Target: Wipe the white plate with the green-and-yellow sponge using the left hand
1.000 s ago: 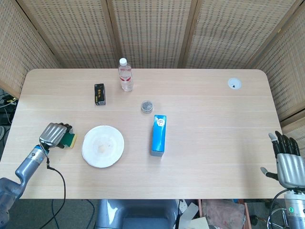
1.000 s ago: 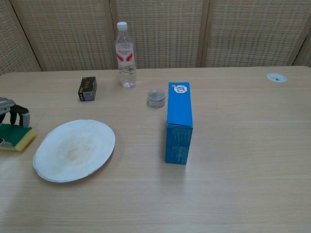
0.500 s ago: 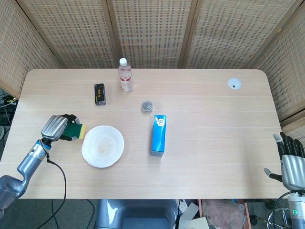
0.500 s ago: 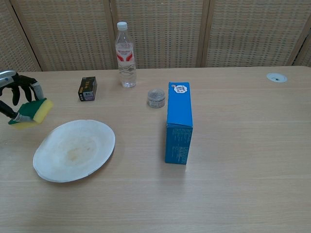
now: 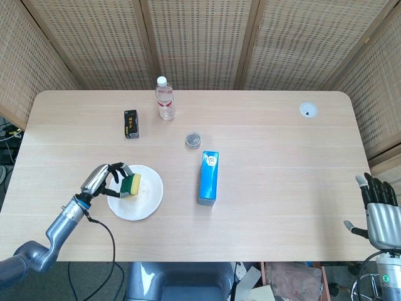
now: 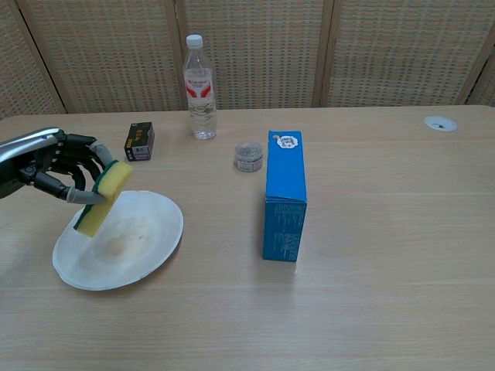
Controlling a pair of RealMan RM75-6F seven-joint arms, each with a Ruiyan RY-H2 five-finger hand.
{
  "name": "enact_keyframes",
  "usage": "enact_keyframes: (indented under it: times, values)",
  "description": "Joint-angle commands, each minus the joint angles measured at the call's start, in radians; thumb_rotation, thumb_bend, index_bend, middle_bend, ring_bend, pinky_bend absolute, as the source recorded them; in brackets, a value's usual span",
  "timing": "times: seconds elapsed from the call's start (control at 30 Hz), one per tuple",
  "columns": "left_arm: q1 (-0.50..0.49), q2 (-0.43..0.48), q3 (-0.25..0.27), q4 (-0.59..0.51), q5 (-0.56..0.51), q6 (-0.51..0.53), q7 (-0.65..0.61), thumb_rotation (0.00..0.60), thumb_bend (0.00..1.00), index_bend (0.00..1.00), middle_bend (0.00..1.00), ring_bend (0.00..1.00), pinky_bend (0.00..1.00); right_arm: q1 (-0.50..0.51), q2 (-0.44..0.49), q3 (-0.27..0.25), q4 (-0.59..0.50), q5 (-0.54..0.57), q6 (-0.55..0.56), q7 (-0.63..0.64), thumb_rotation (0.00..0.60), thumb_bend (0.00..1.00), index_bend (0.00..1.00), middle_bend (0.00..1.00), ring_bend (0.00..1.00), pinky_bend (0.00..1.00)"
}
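The left robot hand (image 6: 54,166) has carried the green-and-yellow sponge (image 6: 102,198) from beside the white plate (image 6: 139,251) to over its left part, still grasping it, tilted. The right robot hand (image 5: 379,213) hangs released beyond the desk (image 5: 282,163) edge. Labels are too small to read.
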Motion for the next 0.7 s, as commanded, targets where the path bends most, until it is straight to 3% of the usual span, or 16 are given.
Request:
enact_keyframes:
  times: [0.03,0.3,0.7]
  values:
    - [0.004,-0.014,-0.002,-0.002,-0.020,-0.028,0.011,0.600,0.14,0.56,0.47,0.44,0.56,0.002,0.001,-0.002,0.000,0.000,-0.004,0.001,0.600,0.00,0.00,0.00,0.00,0.00]
    - [0.004,-0.062,-0.001,0.060,-0.047,-0.104,0.030,0.600,0.15,0.56,0.47,0.44,0.55,0.001,0.006,-0.001,-0.002,0.000,-0.004,0.010,0.600,0.00,0.00,0.00,0.00,0.00]
    - [0.014,-0.151,0.011,0.173,-0.032,-0.121,0.045,0.600,0.15,0.56,0.47,0.44,0.56,0.006,0.006,0.001,-0.002,-0.004,-0.009,0.024,0.600,0.00,0.00,0.00,0.00,0.00]
